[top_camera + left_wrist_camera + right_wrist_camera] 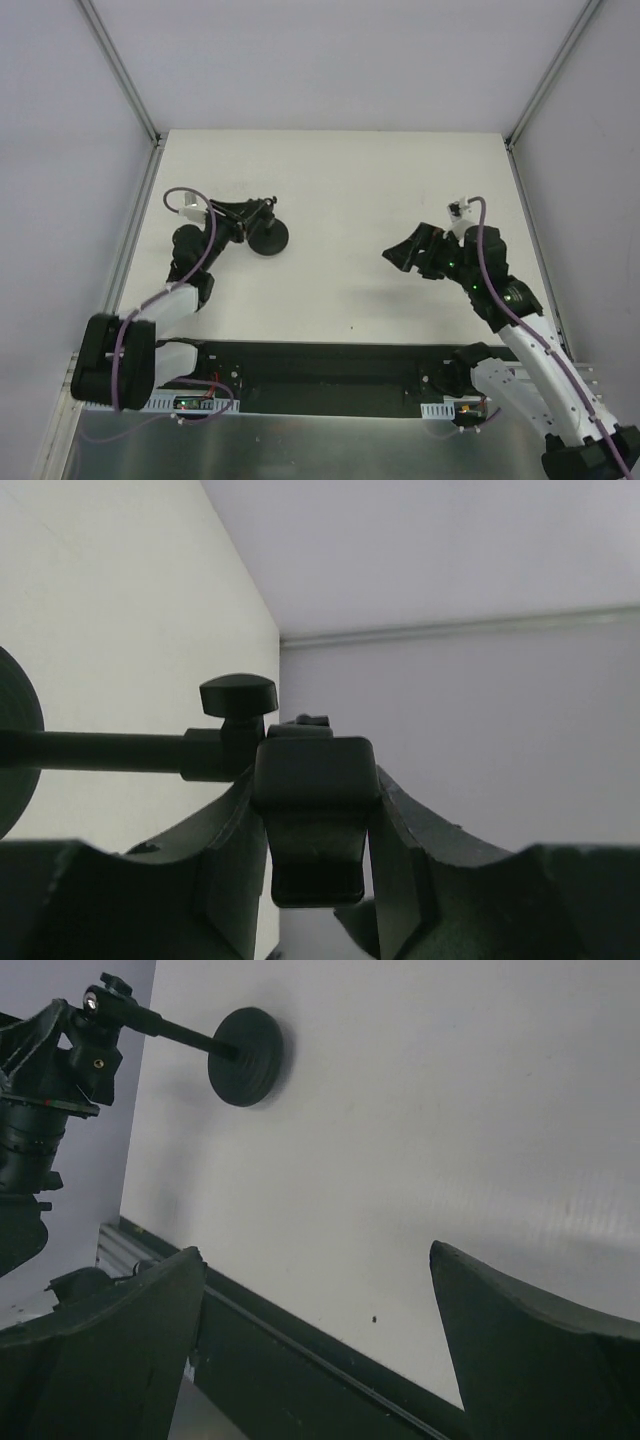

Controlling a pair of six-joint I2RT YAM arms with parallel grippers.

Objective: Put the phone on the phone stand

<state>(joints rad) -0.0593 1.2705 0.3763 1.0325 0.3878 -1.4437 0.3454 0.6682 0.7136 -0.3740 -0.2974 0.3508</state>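
Left gripper (pixel 252 220) reaches in over the white table (pixel 350 180), far-left part, and is clamped on the upper end of the phone stand (pixel 270 238). From the left wrist, both fingers (pixel 400 830) press the sides of a black block (pixel 315 770) at the top of the stand's neck, with a small round-headed knob (pixel 238 693) just beside it. The thin neck runs from there to the round disc base at the edge of that view. From the right wrist, the disc sits flat against the table surface, neck square to it, so the stand is upright with its base down. Right gripper (pixel 402 255) is well apart, over the right half of the table, turned toward the stand. Its jaws are spread wide with nothing between them; only bare table shows in the gap. Phone: cannot be made out in any view; cannot tell whether the block in the left jaws is cradle alone.
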